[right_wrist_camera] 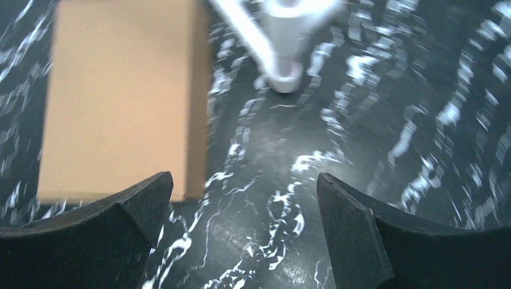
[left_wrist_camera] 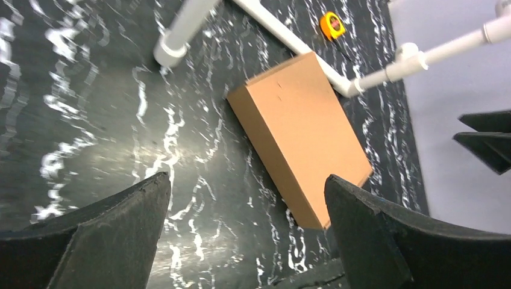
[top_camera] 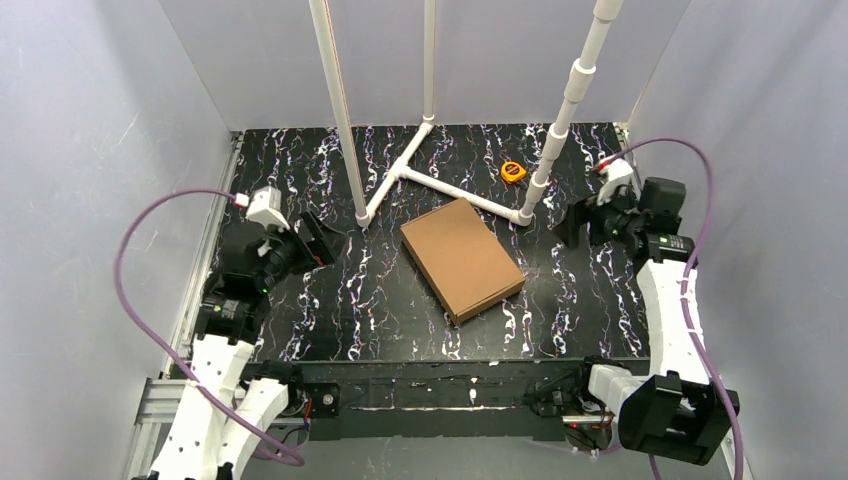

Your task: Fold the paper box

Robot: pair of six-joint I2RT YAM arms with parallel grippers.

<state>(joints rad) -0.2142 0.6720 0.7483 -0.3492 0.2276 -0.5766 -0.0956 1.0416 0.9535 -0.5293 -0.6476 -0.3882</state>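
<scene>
Blurry paper box [right_wrist_camera: 120, 96], top edge cropped

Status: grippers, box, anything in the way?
Left gripper open, empty. Right gripper open, empty. Paper box closed, lying flat, unheld. White pipe frame at its far corner.

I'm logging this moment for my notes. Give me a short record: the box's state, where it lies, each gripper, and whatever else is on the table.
box: paper box, closed, lying flat and skewed in the middle of the table
left gripper: open, empty, apart from the box
right gripper: open, empty, apart from the box
other: orange tape measure and white pipe frame behind the box
</scene>
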